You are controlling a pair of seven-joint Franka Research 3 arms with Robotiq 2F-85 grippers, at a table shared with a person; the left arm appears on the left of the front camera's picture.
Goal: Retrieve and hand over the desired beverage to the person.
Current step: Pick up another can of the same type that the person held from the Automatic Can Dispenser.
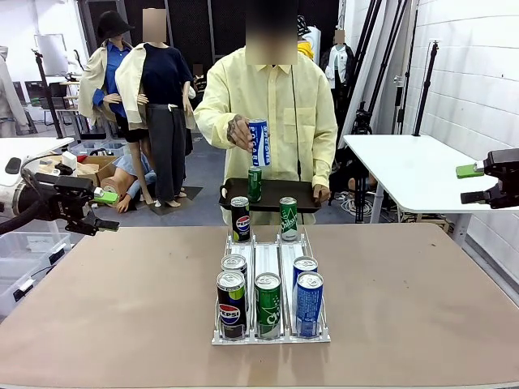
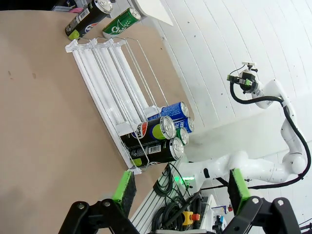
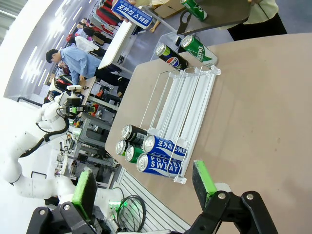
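Front, both wrists: shared rack [image 1: 268, 251]

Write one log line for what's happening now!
left tool open | right tool open | person holds blue can above tray | rack stocked

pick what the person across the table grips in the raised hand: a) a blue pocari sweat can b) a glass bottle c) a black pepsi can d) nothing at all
a: the person grips a blue can with white lettering in the raised hand, above a dark tray that carries a green can.
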